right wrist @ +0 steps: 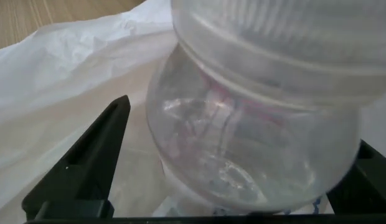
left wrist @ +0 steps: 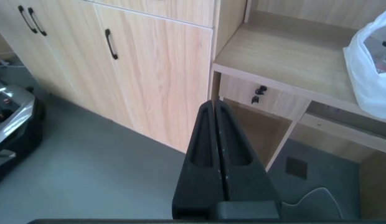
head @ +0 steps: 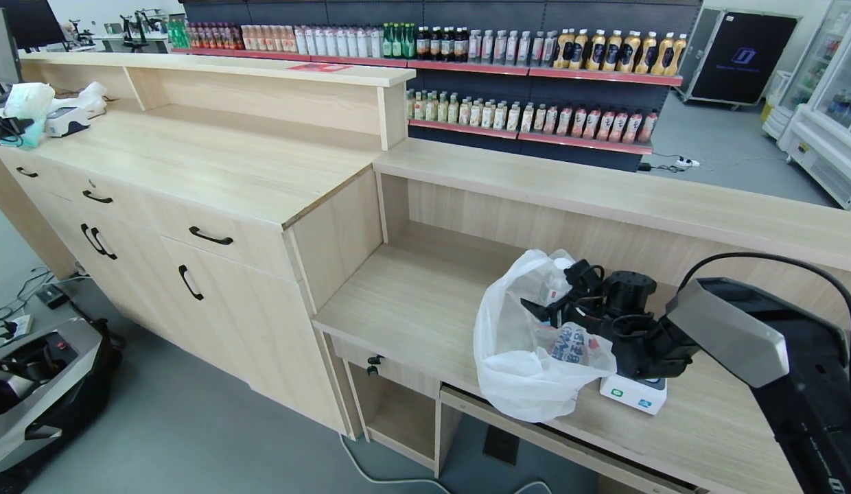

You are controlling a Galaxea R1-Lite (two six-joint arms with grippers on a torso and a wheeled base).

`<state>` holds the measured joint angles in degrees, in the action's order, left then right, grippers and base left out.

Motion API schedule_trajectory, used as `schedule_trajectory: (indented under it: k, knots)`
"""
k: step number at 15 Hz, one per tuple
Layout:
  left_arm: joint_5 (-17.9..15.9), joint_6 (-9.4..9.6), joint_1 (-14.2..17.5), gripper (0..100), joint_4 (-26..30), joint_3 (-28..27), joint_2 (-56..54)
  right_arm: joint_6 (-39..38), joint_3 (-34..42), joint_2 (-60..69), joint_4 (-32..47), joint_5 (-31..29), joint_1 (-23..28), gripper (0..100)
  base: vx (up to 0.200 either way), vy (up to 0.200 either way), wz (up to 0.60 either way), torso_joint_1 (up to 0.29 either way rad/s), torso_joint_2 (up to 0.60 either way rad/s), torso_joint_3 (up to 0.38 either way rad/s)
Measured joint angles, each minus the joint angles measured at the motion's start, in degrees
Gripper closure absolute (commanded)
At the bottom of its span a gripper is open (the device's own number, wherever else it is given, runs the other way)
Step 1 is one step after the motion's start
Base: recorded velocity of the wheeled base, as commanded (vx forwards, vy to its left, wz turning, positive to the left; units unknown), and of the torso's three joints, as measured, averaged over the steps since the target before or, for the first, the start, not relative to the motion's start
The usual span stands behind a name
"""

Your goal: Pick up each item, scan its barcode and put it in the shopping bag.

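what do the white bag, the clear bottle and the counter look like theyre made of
Thin white shopping bag: likely plastic film, translucent and crinkled. Clear ribbed bottle: probably glossy plastic, see-through with bright highlights. Light wood-grain counter: wood or laminate with a matte finish; cannot tell which.

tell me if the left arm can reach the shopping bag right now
Probably not yet: the left hand is held up about level in front of the cabinet, while the shopping bag sits up on the counter with the right hand at its mouth.

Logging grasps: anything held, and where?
Left gripper shut, empty. Right gripper open around the body of a clear bottle at the shopping bag; one finger stands clear, no firm hold.
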<state>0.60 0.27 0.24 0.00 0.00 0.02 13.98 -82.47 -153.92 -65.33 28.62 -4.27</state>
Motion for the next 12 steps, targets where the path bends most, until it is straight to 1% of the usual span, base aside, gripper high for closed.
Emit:
schedule_trajectory:
  k: [3,6,8,10,12]
  knots:
    - [0.0,0.00,0.0,100,0.0,0.0,0.0,0.0,2.0,4.1,1.8,0.0,0.1,0,0.000,0.000,0.00,0.000,0.00,0.000]
    - [0.0,0.00,0.0,100,0.0,0.0,0.0,0.3,7.4,12.3,2.0,-0.3,0.1,0,0.000,0.000,0.00,0.000,0.00,0.000]
    - [0.0,-0.02,0.0,100,0.0,0.0,0.0,1.9,14.2,19.1,2.2,-0.4,0.6,0,0.000,0.000,0.00,0.000,0.00,0.000]
    - [0.0,0.00,0.0,100,0.0,0.0,0.0,6.8,25.0,26.7,2.0,-0.4,2.2,0,0.000,0.000,0.00,0.000,0.00,0.000]
    - [0.0,0.00,0.0,100,0.0,0.0,0.0,10.6,35.7,34.8,2.7,-0.6,5.2,0,0.000,0.000,0.00,0.000,0.00,0.000]
